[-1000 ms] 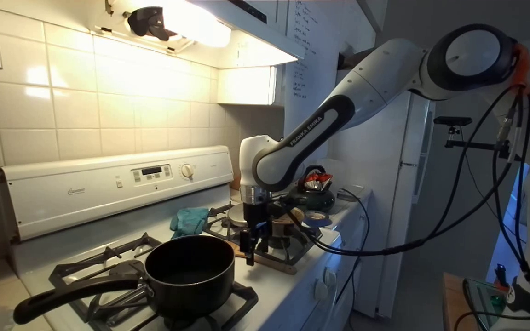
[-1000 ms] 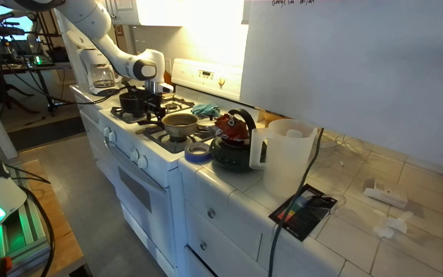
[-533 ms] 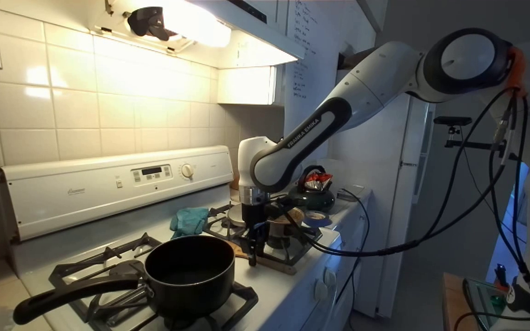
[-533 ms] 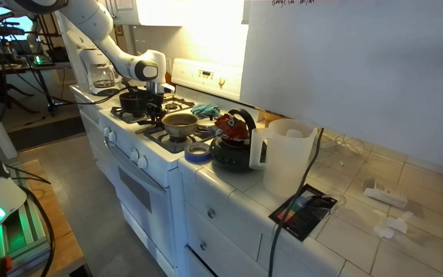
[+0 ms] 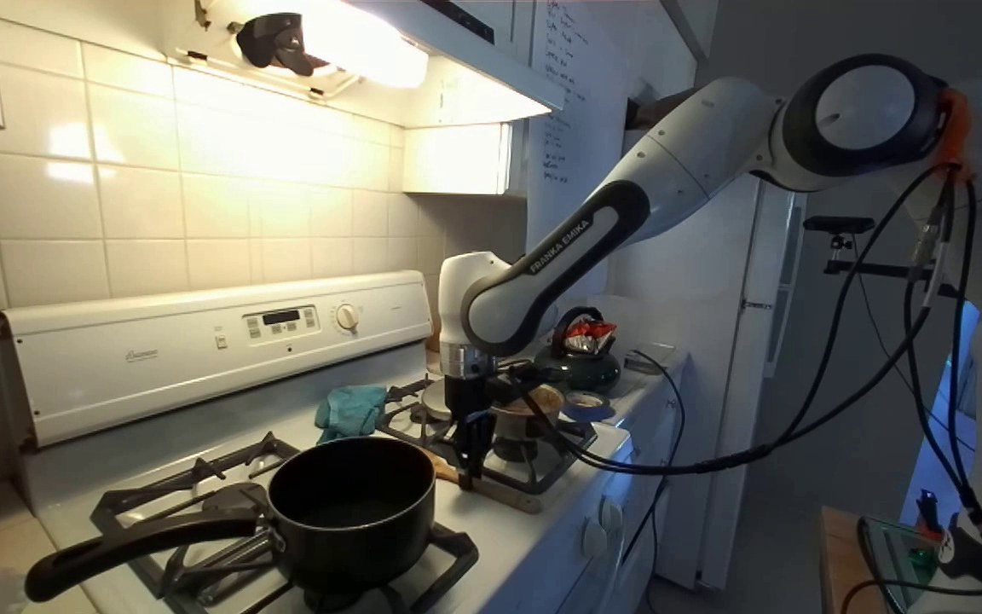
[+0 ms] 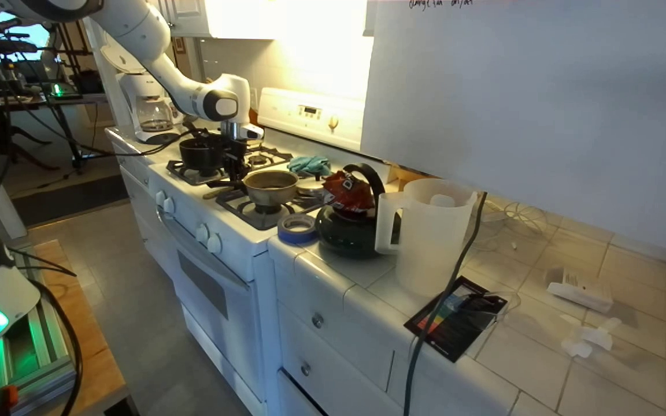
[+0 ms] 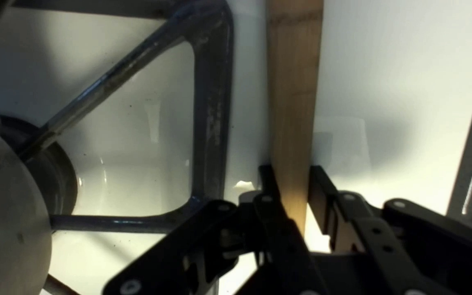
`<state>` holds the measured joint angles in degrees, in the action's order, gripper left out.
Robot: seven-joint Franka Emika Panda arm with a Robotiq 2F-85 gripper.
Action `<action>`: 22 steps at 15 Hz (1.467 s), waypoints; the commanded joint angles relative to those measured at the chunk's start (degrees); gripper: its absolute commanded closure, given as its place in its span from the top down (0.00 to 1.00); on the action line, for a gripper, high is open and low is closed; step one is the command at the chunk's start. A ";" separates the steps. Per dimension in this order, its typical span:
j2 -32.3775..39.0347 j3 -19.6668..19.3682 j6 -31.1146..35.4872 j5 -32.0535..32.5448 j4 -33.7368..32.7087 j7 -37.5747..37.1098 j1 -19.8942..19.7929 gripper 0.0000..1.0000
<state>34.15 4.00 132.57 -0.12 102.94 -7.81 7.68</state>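
Grasp seemingly made, lift not yet done: the gripper [image 7: 292, 174] pinches the wooden stick [image 7: 295, 82] from 2 sides; the stick lies on the stovetop [image 7: 391, 61] (between 2 burner grates [image 7: 212, 110]).

Glossy cream square-tiled wall [image 5: 141, 205]: you see it glowing yellow.
Bright white hood lamp [image 5: 367, 43]: glares above it.
Grey kitchen floor [image 6: 130, 277]: you find it dimly lit.
White square-tiled worktop [image 6: 541, 346]: you see it softly shadowed.
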 commanded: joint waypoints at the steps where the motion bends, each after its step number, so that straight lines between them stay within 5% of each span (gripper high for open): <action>1: -1.43 -0.17 2.54 -0.90 -0.12 -1.73 0.67 0.06; 10: -9.59 -0.85 10.10 -3.38 4.11 -8.82 0.38 0.06; 22: -24.52 0.51 9.85 -34.23 17.83 -8.98 -8.58 0.06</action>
<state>13.97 3.71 141.51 -26.58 115.59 -16.95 0.29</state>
